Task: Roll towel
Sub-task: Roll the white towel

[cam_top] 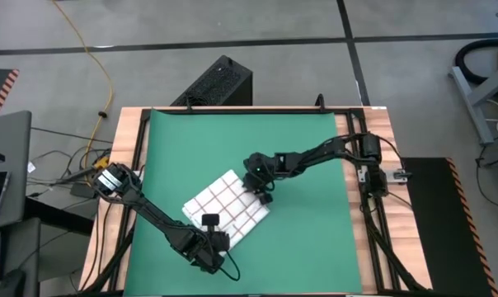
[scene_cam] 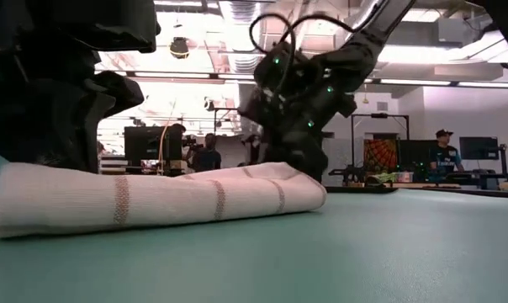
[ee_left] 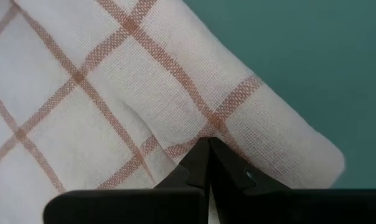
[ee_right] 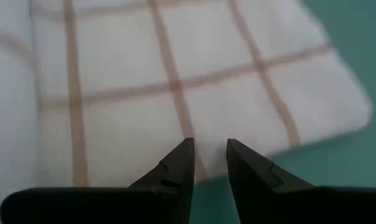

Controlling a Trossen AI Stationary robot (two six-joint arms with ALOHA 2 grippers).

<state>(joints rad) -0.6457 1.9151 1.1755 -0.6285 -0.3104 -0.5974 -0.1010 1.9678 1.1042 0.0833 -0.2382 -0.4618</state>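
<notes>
Towel (cam_top: 226, 209) btwn both pincers

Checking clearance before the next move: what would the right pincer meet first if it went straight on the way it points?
Probably the towel: the right pincer, open, points at its near edge, with only a sliver of green mat between.

A green mat (cam_top: 315, 165) covers the wooden table (cam_top: 121, 165). Behind it sits a black box (cam_top: 218, 82), and a yellow cable (cam_top: 96, 66) snakes across the floor. Across the room, people (scene_cam: 443, 147) sit at desks with monitors (scene_cam: 477, 148).
</notes>
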